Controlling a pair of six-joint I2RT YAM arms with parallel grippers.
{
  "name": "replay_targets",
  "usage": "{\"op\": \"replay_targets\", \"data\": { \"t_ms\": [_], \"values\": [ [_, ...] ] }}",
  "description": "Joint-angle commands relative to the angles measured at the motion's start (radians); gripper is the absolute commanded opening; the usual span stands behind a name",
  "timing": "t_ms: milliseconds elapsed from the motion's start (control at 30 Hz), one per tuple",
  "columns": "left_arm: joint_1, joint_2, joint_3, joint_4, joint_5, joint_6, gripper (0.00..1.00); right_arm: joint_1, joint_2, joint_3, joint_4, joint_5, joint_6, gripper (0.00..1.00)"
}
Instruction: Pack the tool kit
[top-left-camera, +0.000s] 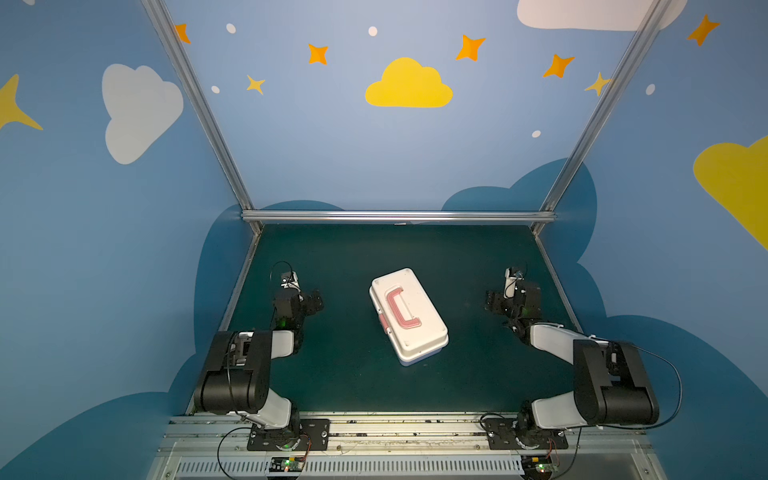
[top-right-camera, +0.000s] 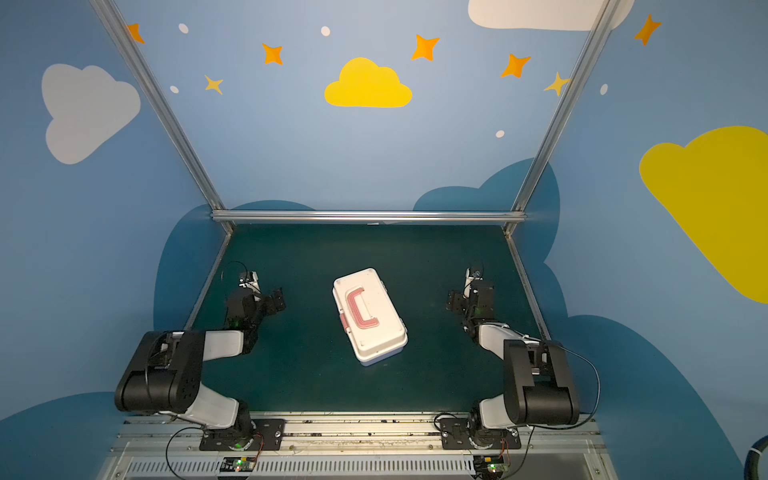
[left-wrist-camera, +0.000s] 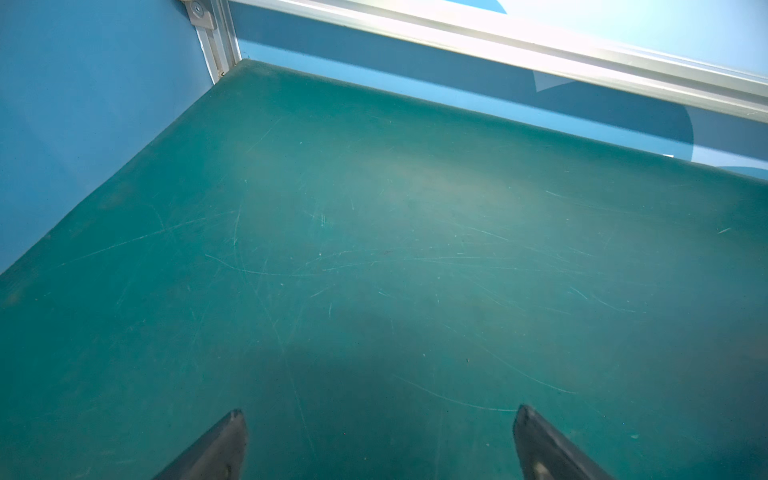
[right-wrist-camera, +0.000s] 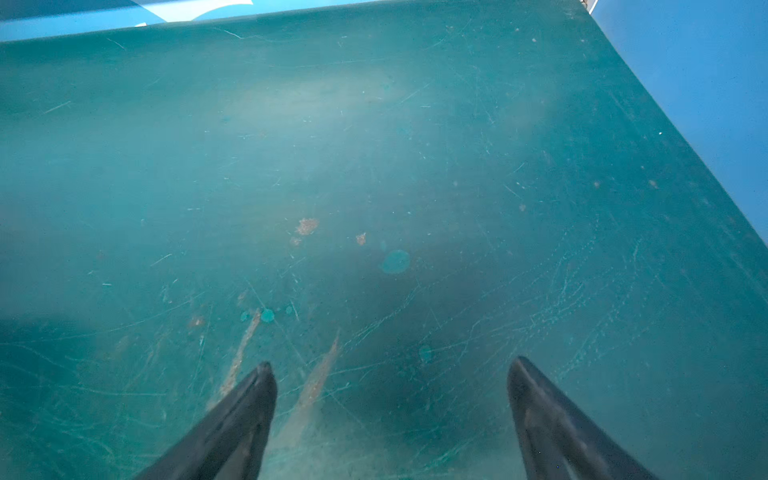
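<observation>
The tool kit (top-left-camera: 408, 316) (top-right-camera: 369, 316) was a rectangular plastic box with rounded corners. Its white lid (top-left-camera: 419, 299) was down, and a pink-red C-shaped handle (top-left-camera: 400, 309) lay flat in a recess on top. A small pink latch (top-left-camera: 385, 323) sat on the long side facing the left arm (top-left-camera: 249, 361), and only a thin strip of the lavender-blue base (top-left-camera: 422, 360) showed under the lid at the near end.

The box sat alone near the middle of the worktop (top-left-camera: 340, 382), between the two arms and well apart from both. The worktop was a dark green mat, scratched all over in the left wrist view and scuffed with brownish marks (right-wrist-camera: 307, 226) in the right wrist view. Blue walls painted with clouds and orange stars closed it in on three sides, with an aluminium rail (top-left-camera: 399, 216) along the far edge.

In both top views the kit's long axis ran diagonally, from far left to near right. The open side of the C faced the right arm (top-left-camera: 611, 386).

The left jaws stood wide apart over bare mat (left-wrist-camera: 374, 249), holding nothing. The right jaws were equally spread and empty.
</observation>
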Motion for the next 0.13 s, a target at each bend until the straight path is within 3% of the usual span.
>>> {"op": "replay_targets", "data": {
  "t_ms": [0, 100],
  "values": [
    [-0.001, -0.014, 0.009, -0.006, 0.005, 0.013, 1.0, -0.005, 0.008, 0.023, 0.001, -0.01, -0.001, 0.87],
    [-0.001, -0.015, 0.009, -0.006, 0.005, 0.013, 1.0, -0.005, 0.007, 0.021, 0.001, -0.01, -0.001, 0.9]
  ]
}}
